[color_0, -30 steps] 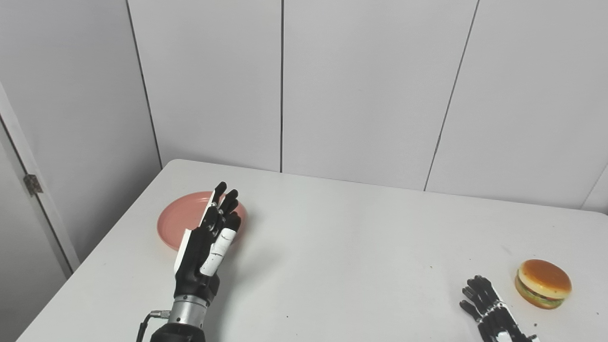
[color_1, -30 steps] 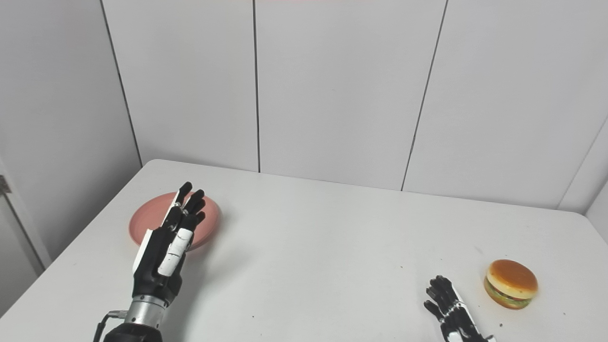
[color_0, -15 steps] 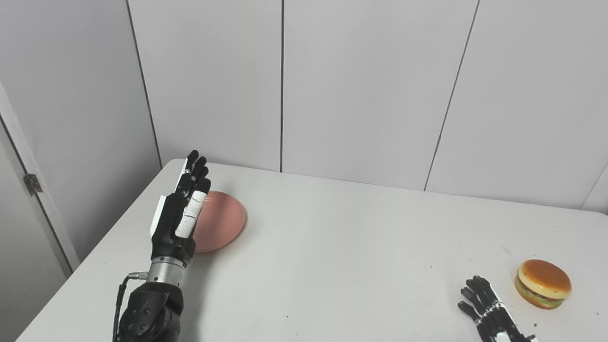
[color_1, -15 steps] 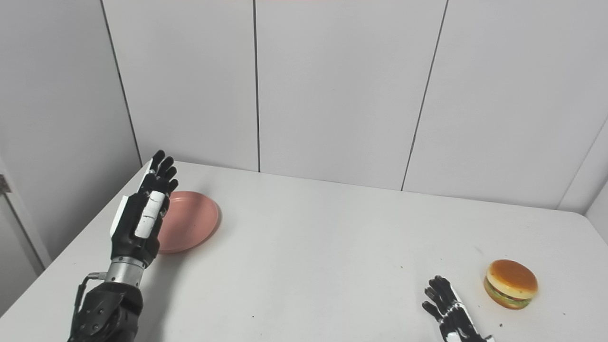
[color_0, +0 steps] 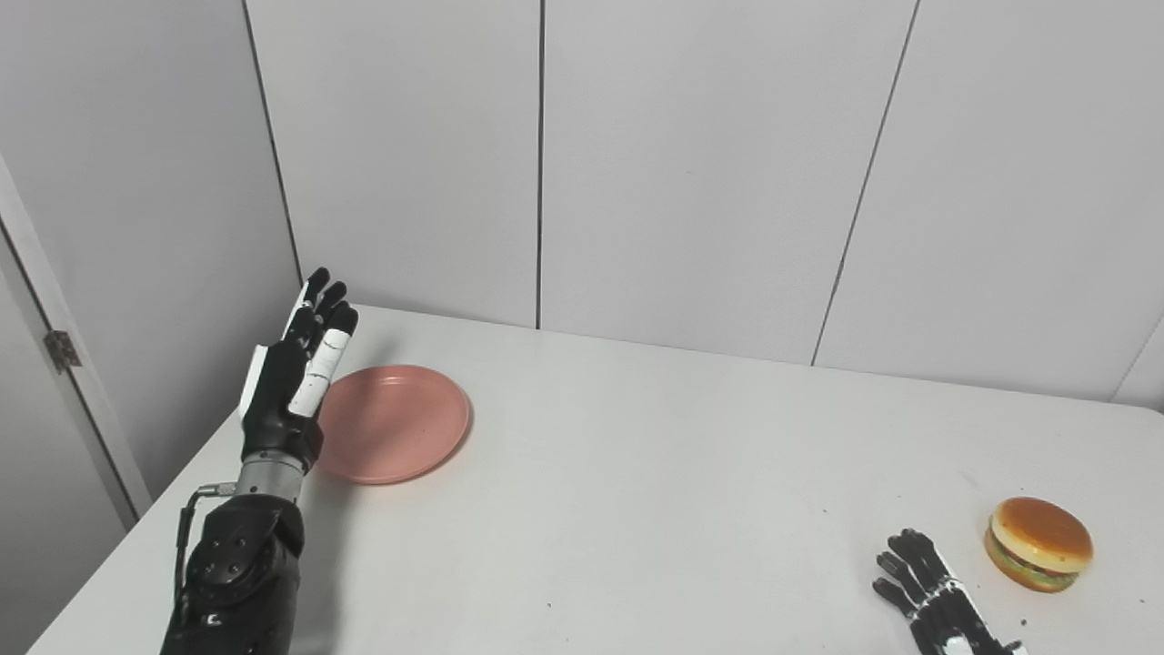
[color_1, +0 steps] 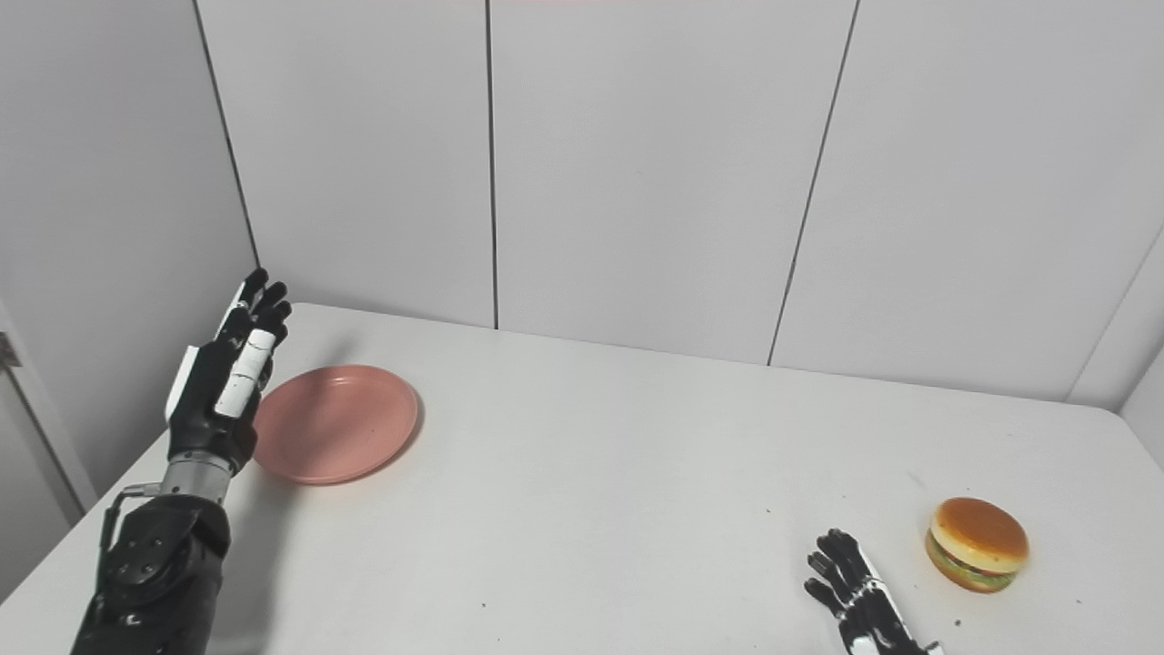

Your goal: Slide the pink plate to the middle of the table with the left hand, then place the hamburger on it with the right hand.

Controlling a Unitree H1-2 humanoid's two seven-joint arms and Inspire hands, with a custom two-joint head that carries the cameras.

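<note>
Right hand, cut off at 5 o'clock, fingers spread, empty. Left hand, open and empty, has moved off the plate toward 9 o'clock.

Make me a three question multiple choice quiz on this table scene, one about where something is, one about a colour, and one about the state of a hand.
1. Where does the hamburger sit?
A. On the plate
B. On the table, near its right edge
C. In the left hand

2. What colour is the plate?
A. Pink
B. Blue
C. Green

3. What is the state of the left hand?
A. Closed on the hamburger
B. Closed on the plate's rim
C. Open, fingers straight, at the plate's left side

Answers:
1. B: the hamburger rests on the bare table just beyond the right hand, far from the plate.
2. A: the plate is plainly pink against the white table.
3. C: the left hand's fingers are extended and hold nothing.
</note>
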